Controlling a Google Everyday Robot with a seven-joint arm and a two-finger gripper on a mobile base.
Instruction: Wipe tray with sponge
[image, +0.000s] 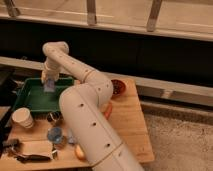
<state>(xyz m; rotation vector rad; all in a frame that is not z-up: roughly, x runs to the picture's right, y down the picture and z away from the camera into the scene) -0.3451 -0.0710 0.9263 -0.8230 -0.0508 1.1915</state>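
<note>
At the surface's back-left corner lies the tray (31, 100), and near its back edge the gripper (49, 83) points down, jaws closed on the sponge (49, 88) directly beneath them, at or just above the tray floor.

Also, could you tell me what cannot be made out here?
Camera view:
- Whether the sponge, under the hand over the tray's far side, touches the tray: too small to tell.
- Tray's right corner, most of an orange object: hidden by the arm.
- Arm's base: cut off at bottom edge.
</note>
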